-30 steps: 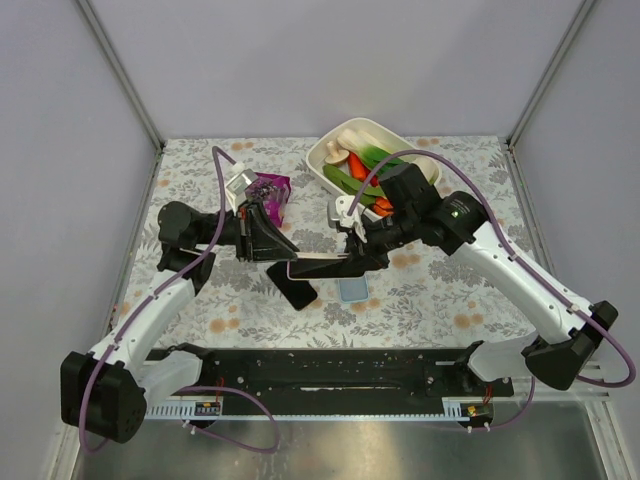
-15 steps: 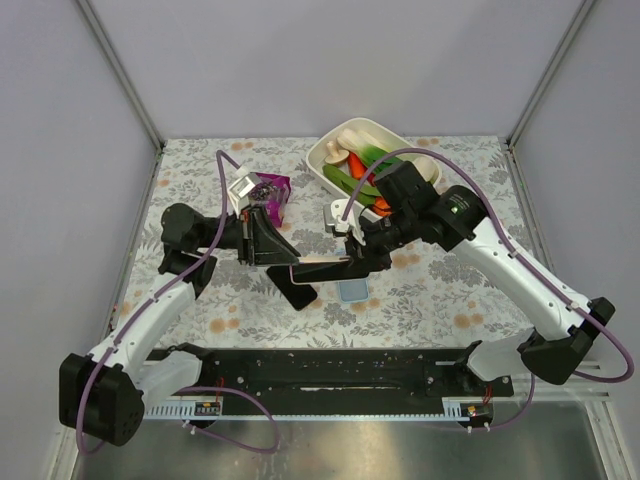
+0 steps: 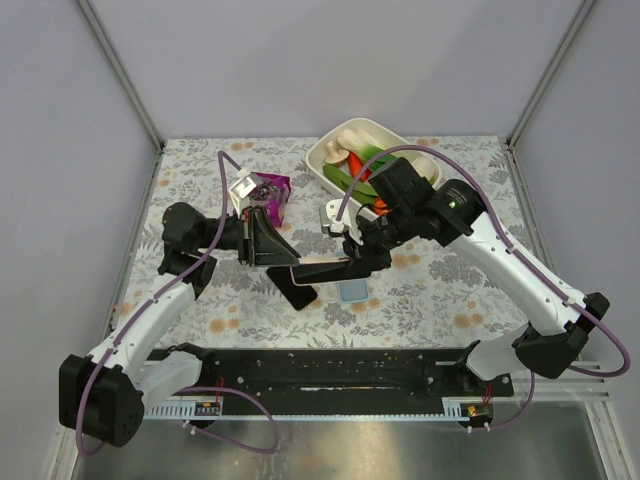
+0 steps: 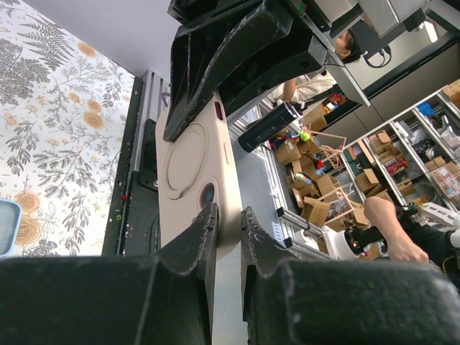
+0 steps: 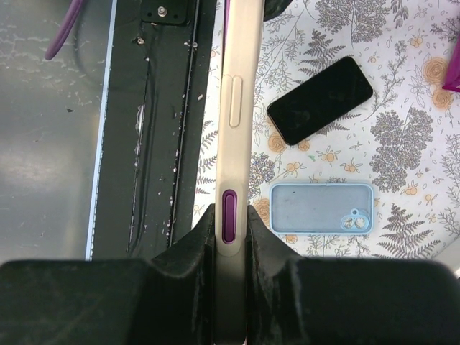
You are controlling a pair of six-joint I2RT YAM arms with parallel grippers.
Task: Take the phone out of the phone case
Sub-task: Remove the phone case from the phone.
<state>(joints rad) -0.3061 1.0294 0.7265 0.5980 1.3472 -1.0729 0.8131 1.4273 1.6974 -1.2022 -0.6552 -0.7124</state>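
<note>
Plainly gripped at both ends and raised off the floral-patterned desk: a slim cream phone case with rounded corners, matte and rubbery-looking. Clenched on one end with the left gripper, pinched across the thin dimension, back face turned outward. Clenched on the opposite end with the right gripper, squeezing just below a purple oval side button and a long moulded volume key.

Runs lengthwise straight from one gripper to the other, turned on edge, so lies dead ahead of each. Equally near to both arms, hence no reach left to make. Bears a shallow circular ring and a round camera opening on its back. Cannot tell from any view about a phone inside it.

Down on the desk, beyond the right gripper and off to its side: a glossy black rectangular phone, lying flat and askew. Nearer to that gripper, apart from the phone, a pale-blue phone case with a camera cut-out at one corner.

Probably calls for bracing one end while flexing or peeling the soft rim at the other.
</note>
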